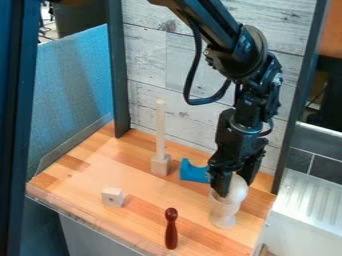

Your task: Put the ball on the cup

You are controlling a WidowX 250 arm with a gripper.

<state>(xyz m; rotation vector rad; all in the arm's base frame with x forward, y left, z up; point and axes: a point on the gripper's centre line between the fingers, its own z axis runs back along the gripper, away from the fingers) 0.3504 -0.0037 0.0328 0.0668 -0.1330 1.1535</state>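
Wooden tabletop: gripper holding ball (cup beneath).

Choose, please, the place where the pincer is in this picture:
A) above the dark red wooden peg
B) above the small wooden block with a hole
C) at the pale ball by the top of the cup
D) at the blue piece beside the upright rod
C: the pincer is at the pale ball, by the top of the cup.

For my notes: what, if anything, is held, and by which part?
Cannot be told: the tool straddles the ball near its top, grip unclear.
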